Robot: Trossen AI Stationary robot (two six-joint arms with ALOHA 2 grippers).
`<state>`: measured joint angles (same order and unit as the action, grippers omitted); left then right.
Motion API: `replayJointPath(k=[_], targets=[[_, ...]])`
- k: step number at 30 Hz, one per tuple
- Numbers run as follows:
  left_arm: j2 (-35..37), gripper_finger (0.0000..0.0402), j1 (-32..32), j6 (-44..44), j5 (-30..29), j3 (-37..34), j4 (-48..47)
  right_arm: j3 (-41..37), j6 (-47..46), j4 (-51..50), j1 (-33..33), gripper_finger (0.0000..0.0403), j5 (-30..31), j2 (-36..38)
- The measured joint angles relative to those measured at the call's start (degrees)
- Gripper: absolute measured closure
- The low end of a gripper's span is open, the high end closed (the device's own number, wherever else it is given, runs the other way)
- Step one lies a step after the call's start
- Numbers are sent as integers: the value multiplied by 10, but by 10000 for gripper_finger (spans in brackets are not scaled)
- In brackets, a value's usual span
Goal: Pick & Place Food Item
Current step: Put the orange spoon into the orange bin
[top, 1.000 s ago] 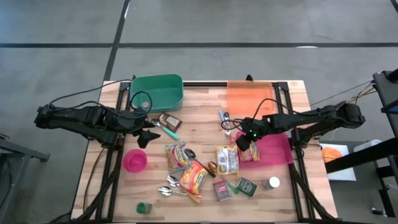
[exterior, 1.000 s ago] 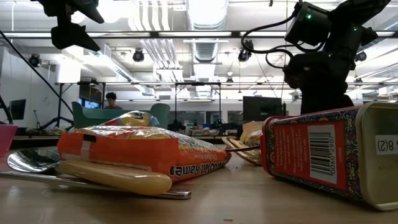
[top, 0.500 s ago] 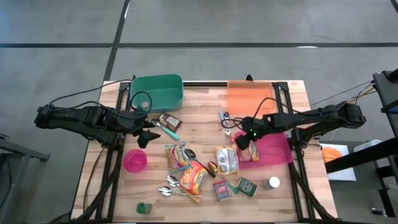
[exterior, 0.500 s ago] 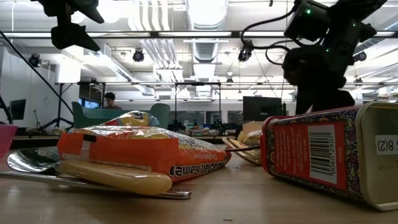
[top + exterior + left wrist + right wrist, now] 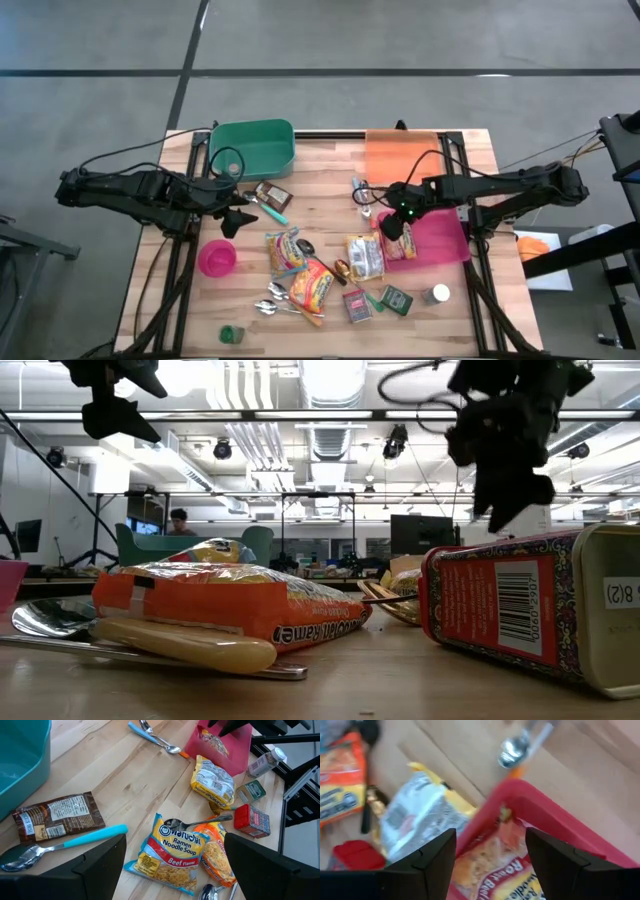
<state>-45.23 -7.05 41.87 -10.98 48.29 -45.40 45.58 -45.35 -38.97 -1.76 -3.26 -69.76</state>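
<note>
**Observer:** Where is the food item?

**Me:** The noodle packet point(image 5: 404, 246) lies in the pink tray point(image 5: 447, 240), at the end nearest the table's middle. My right gripper point(image 5: 392, 226) hangs just above that end, fingers apart with nothing between them. In my right wrist view the packet point(image 5: 492, 865) sits below the 2 fingers, clear of both.

**Observer:** And your other hand?

**Me:** My left gripper point(image 5: 232, 215) waits near the green bin point(image 5: 252, 147), jaws wide and empty, above the brown sachet point(image 5: 57, 815) and the blue-handled spoon point(image 5: 65, 841).

**Observer:** How would that packet handle?

**Me:** Light, I judge, with a crinkly film wrapper that gives and slides under the pads. The block inside is probably brittle, so a hard squeeze could crack it. I would close across its narrow width near the middle, where the block backs the film, not on a loose sealed end that could slip.

**Observer:** Anything crowding it?

**Me:** The yellow packet point(image 5: 365, 257) lies just beside the tray.
</note>
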Motion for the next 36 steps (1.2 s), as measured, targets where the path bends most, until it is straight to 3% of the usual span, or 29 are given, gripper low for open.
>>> replayJointPath(k=[6, 10, 15, 21, 28, 36], targets=[[0, 65, 0, 0, 0, 0, 0, 35, 52, -15, 44, 167, -17, 0], [0, 65, 0, -4, 0, 0, 0, 52, 40, -40, 86, 168, -11, 0], [0, 65, 0, -12, 0, 0, 0, 79, -59, -95, 143, 168, 36, 0], [0, 65, 0, -13, -5, 0, 8, 124, -264, -162, 211, 168, 88, -1], [0, 65, 2, -24, -41, 0, 11, 200, -453, -286, 276, 168, 99, -36], [0, 64, 9, -95, -41, 0, 44, 291, -427, -313, 308, 168, 170, -132]])
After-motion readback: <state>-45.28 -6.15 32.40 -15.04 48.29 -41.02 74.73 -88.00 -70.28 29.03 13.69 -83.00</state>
